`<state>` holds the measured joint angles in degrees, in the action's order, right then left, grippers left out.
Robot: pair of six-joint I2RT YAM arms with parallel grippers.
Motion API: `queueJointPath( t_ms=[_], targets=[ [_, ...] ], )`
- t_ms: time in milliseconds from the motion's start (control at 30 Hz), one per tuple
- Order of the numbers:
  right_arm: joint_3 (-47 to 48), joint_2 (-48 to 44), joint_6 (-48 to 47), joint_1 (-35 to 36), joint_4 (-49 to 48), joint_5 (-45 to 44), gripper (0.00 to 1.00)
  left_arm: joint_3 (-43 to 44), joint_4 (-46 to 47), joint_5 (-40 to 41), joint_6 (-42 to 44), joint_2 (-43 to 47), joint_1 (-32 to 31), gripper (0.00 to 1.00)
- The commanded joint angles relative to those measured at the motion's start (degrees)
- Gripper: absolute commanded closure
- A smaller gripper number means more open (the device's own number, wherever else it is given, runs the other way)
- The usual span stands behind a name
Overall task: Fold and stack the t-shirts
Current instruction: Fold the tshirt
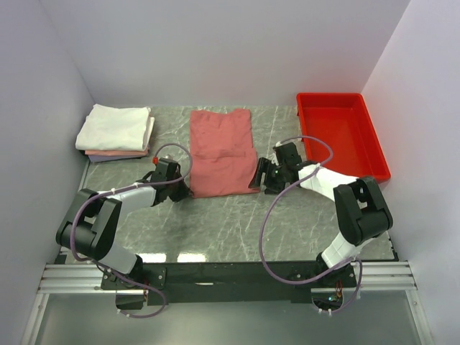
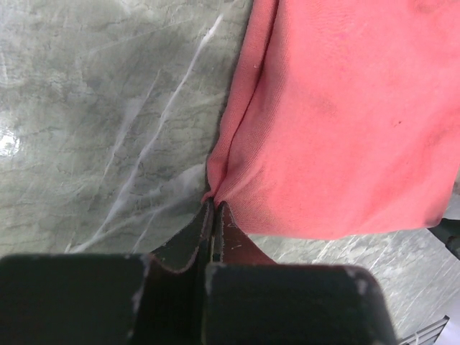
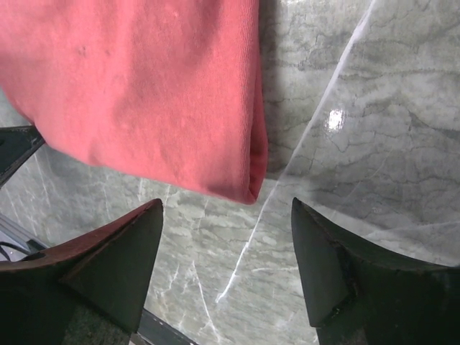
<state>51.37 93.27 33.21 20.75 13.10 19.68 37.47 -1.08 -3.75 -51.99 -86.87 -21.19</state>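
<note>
A dusty salmon-red t-shirt [image 1: 221,151] lies partly folded in the middle of the table. My left gripper [image 1: 182,190] is at its near-left corner, and the left wrist view shows the jaws shut on the hem of the shirt [image 2: 338,122], pinching the fabric at the tips of the gripper [image 2: 214,206]. Over at the near-right corner my right gripper [image 1: 257,177] stands open. In the right wrist view that folded corner of the shirt [image 3: 144,93] lies just beyond the gap of the gripper [image 3: 224,208], touching neither finger. A folded stack of t-shirts [image 1: 115,128], white on top, sits at the far left.
A bright red plastic tray [image 1: 377,147] stands at the far right, close behind my right arm. Walls close in the table on the left, back and right. Bare marbled tabletop [image 1: 237,223] runs between the shirt and the arm bases.
</note>
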Motion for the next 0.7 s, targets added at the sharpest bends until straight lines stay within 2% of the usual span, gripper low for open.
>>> queueJointPath(
  t_ms=[0, 200, 433, 533, 567, 600, 667],
  targets=[
    [1.8, 1.6, 1.1, 0.5, -1.9, -1.0, 0.22, -1.4, 0.5, 0.3, 0.3, -0.8, -0.3, 0.99],
    [3.1, 4.5, 1.2, 1.0, -2.6, -2.5, 0.34, -2.1, 0.7, 0.6, 0.3, -0.1, -0.3, 0.99],
    [4.0, 8.2, 1.0, 1.0, -3.4, -3.8, 0.54, -1.8, 0.6, 1.0, 0.5, -0.1, -0.3, 0.99],
    [2.9, 8.2, 0.8, 1.1, -3.8, -2.7, 0.72, -2.0, 0.5, 1.6, -0.2, 0.1, -0.3, 0.99],
    [2.2, 7.3, 0.7, 1.0, -4.0, -2.5, 0.88, -2.1, 0.5, 1.4, -0.2, 0.3, -0.3, 0.99],
    [1.6, 6.6, 0.8, 1.0, -4.4, -2.6, 1.0, -2.5, 0.6, 1.4, -0.7, 1.1, -0.3, 0.99],
    [0.8, 5.0, -0.1, 1.0, -3.8, -2.7, 1.0, -4.2, 0.7, 1.6, -1.1, 2.4, -0.4, 0.99]
  ],
)
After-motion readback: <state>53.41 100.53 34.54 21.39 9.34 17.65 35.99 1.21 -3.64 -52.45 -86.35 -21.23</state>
